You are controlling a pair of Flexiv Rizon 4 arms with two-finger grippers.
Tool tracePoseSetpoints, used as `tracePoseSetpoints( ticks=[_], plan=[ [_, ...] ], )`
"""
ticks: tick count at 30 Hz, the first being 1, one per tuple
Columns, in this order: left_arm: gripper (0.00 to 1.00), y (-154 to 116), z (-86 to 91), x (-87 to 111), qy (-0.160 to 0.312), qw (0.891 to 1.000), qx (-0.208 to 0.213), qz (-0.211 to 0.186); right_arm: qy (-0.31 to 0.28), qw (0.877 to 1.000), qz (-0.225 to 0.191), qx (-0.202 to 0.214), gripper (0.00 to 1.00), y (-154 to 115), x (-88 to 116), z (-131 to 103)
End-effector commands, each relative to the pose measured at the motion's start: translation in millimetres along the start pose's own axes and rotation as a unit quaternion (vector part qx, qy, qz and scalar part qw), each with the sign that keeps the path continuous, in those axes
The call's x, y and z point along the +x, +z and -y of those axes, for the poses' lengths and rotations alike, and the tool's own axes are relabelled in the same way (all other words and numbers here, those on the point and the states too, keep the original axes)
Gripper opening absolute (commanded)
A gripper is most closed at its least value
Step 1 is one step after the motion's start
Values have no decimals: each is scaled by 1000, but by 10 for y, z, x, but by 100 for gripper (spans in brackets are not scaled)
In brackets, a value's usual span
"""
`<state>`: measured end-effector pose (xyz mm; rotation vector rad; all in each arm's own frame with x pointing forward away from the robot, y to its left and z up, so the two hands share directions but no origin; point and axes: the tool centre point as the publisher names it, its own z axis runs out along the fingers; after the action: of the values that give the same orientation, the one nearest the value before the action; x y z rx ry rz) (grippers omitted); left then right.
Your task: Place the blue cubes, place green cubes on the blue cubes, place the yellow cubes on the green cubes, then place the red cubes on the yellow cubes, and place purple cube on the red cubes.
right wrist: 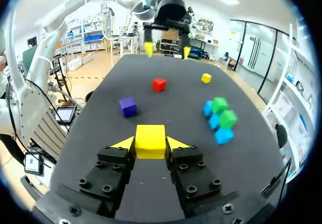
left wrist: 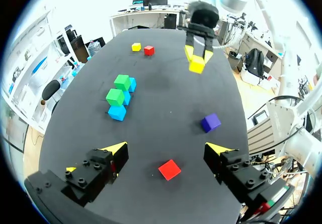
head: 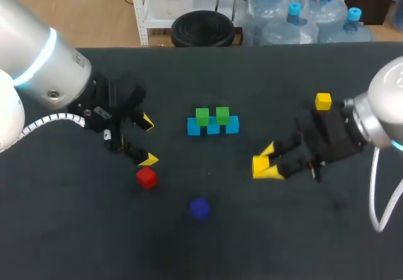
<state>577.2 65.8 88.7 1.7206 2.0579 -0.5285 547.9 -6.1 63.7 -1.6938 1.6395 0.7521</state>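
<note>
Right fingers (right wrist: 176,143): clamped on a yellow cube (right wrist: 150,141), held for the green cubes (right wrist: 224,112).
Left fingers (left wrist: 114,148): spread, empty, near red cube (left wrist: 169,169), the later layer.
Blue cubes (head: 213,126): base row on counter (head: 302,242).

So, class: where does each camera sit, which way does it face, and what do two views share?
Head view: fixed above and behind, looking down on the table; left gripper and right gripper come in from its sides.
Left wrist view: on the left wrist, facing across the table past its open fingers toward the right gripper.
Right wrist view: on the right wrist, facing the left gripper; its fingers hold a yellow cube.
Shared: both wrist views show the green cubes on the blue cubes.
</note>
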Motion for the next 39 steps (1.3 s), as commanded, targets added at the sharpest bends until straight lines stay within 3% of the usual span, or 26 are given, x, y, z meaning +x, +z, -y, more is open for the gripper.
tracePoseSetpoints(
  ticks=[1, 7, 22, 39],
  plan=[
    [100, 1, -13, 12, 2, 1000, 1, 2, -4, 1000, -2, -3, 0, -123, -127, 184],
    [100, 1, -13, 12, 2, 1000, 1, 2, -24, 1000, 3, 0, 0, -106, -304, 505],
    [100, 1, -13, 12, 2, 1000, 1, 2, -65, 998, -3, -15, 0, 307, -555, 942],
    [100, 1, -13, 12, 2, 1000, 1, 2, -16, 1000, 4, -8, 0, 672, -622, 1345]
  ],
)
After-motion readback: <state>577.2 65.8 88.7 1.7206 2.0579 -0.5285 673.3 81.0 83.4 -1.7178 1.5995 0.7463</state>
